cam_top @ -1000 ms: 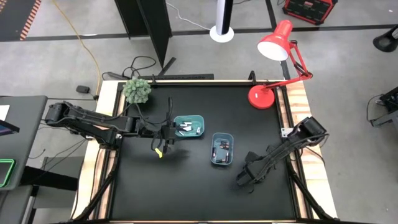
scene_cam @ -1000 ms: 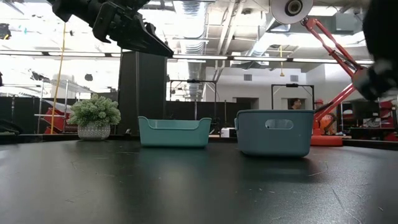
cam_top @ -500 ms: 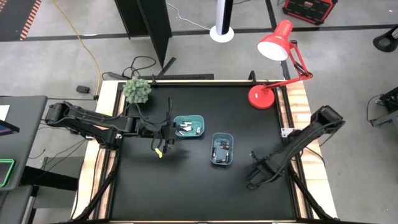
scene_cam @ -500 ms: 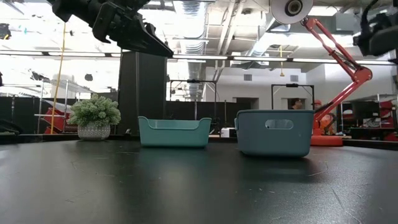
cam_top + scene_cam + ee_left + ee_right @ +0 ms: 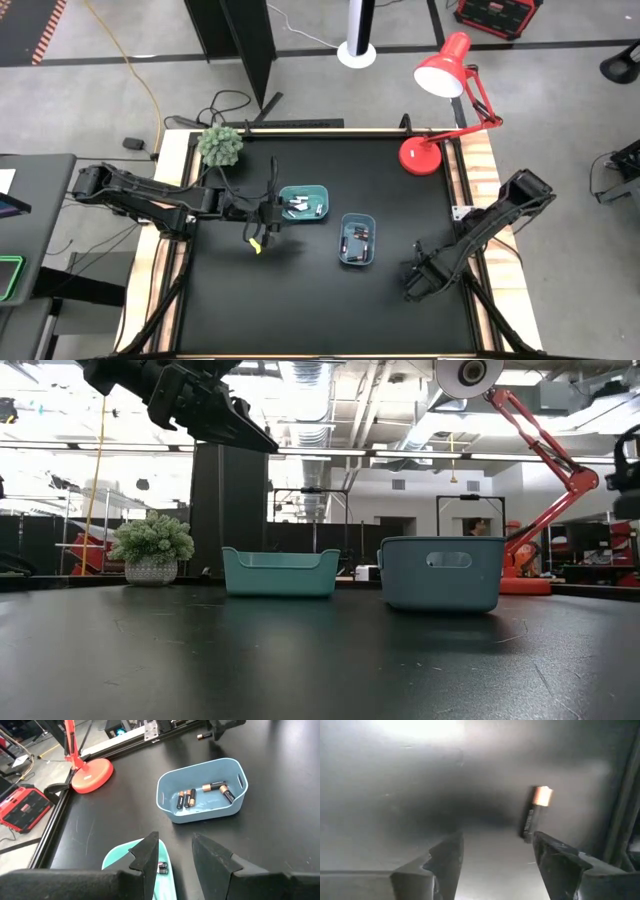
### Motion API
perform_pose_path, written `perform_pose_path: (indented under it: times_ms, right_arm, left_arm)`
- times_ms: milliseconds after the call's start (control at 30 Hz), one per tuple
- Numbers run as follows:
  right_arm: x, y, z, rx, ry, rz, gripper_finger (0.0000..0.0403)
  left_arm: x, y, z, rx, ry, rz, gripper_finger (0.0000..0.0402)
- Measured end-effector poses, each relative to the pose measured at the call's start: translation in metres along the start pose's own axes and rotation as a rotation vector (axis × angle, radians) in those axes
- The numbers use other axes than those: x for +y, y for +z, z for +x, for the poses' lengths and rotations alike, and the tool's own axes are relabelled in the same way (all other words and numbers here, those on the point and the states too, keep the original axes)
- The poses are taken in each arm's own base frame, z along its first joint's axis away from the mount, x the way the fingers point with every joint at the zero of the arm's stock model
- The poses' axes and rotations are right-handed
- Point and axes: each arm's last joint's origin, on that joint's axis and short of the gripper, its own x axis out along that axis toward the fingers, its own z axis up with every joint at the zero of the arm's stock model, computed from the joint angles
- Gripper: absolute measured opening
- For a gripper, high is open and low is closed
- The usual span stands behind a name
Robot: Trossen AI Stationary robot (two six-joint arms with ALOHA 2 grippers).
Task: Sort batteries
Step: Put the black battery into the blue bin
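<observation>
The teal tray (image 5: pixel 303 203) and the blue tray (image 5: pixel 357 238) stand mid-table, each with several batteries lying inside; those in the blue tray (image 5: pixel 202 795) are dark with copper ends. My left gripper (image 5: pixel 175 852) hovers open and empty over the teal tray's left end (image 5: pixel 165 870), high above the table (image 5: pixel 250 430). My right gripper (image 5: pixel 495 855) is open and empty, low over the table right of the blue tray (image 5: pixel 410 288). One dark, copper-ended battery (image 5: pixel 534 812) lies flat on the tabletop just beyond its fingertips, off to one side.
A red desk lamp (image 5: pixel 430 150) stands at the far right corner, and a small potted plant (image 5: pixel 220 146) at the far left. The black tabletop (image 5: pixel 300 300) stretches toward the near edge. A yellow tag hangs under my left arm (image 5: pixel 257 245).
My right arm has swung toward the table's right edge, its gripper sliding a little rightward over the table and leaving the low view almost entirely. My left arm and both trays have kept still.
</observation>
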Motion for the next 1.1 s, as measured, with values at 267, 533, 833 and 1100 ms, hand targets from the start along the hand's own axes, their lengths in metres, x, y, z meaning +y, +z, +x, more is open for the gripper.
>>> perform_pose_path:
  times_ms: [267, 533, 833, 1100]
  right_arm:
    - [-0.007, 0.004, 0.003, -0.02, -0.076, 0.01, 0.0224]
    - [-0.013, -0.001, 0.024, 0.044, -0.04, -0.01, 0.022]
    - [-0.011, 0.002, 0.027, 0.057, -0.024, -0.052, 0.0142]
    - [-0.011, 0.003, 0.028, 0.043, -0.021, -0.026, 0.0056]
  left_arm:
    - [0.0, 0.0, 0.0, -0.001, 0.0, 0.0, 0.0112]
    - [0.0, 0.0, 0.0, -0.003, 0.001, 0.0, 0.0112]
    - [0.0, 0.0, 0.0, -0.003, 0.001, 0.0, 0.0112]
    - [0.0, 0.0, 0.0, -0.002, 0.001, 0.0, 0.0112]
